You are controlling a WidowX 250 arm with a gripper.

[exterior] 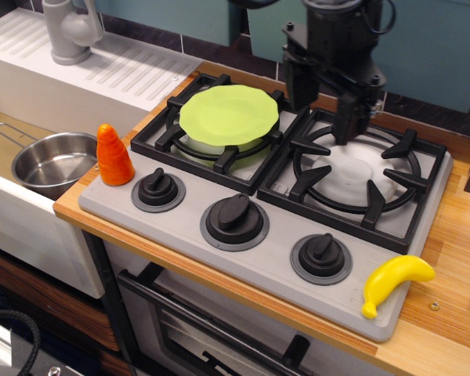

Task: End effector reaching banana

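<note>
The yellow toy banana (395, 282) lies at the front right corner of the grey stove top (188, 251), partly over the wooden counter. My black gripper (324, 124) hangs above the back of the right burner (352, 168), well behind and to the left of the banana. Its two fingers (350, 117) point down with a gap between them and hold nothing.
A green plate (229, 113) sits on the left burner. An orange toy carrot (113, 155) stands at the stove's left edge. Three black knobs (235, 219) line the front. A steel pot (51, 160) sits in the sink at left, and a grey faucet (70, 30) stands behind it.
</note>
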